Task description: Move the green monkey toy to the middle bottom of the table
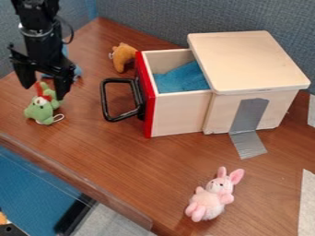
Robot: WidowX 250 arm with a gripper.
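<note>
My gripper (45, 87) hangs at the upper left of the table (104, 145), its two black fingers spread apart. Just below and between the fingertips is the green monkey toy (42, 111), with a red tuft on top and a white string loop at its lower right. It lies on the wood near the table's left part. The upper end of the toy is close to the fingertips; whether they touch it, I cannot tell.
A wooden box (179, 113) with a red-fronted open drawer and black handle (104, 99) stands right of centre. An orange toy (124, 56) lies behind the handle, a blue toy (77, 71) behind the gripper, a pink rabbit (212, 196) at the lower right.
</note>
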